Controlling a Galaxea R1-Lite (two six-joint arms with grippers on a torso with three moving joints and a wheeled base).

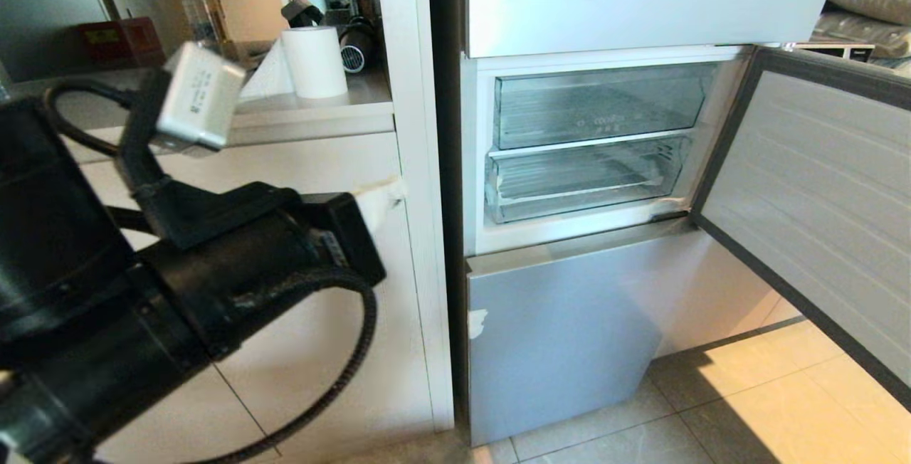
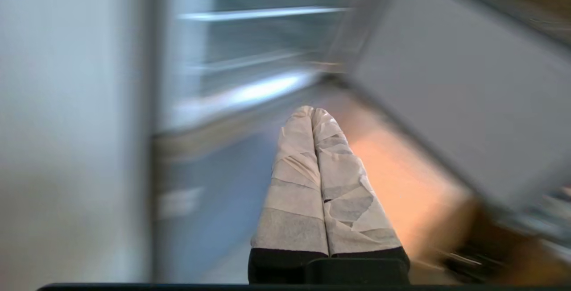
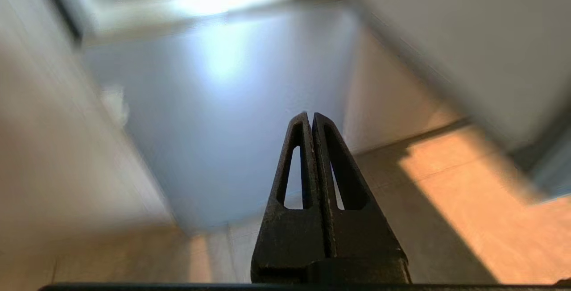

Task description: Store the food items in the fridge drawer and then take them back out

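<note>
Facing the open fridge (image 1: 605, 151), you see both drawers pushed in; left gripper (image 1: 388, 193) and right gripper (image 3: 311, 117) both clenched, empty.

The fridge's middle compartment stands open, its door (image 1: 811, 201) swung wide to the right, so the way to the two clear drawers is free from the front. The fridge drawer (image 1: 580, 179) sits pushed in under the upper clear drawer (image 1: 598, 104), leaving no gap above it. The white side panel (image 1: 420, 186) walls off the left, just beside the left end effector (image 1: 388, 193).
</note>
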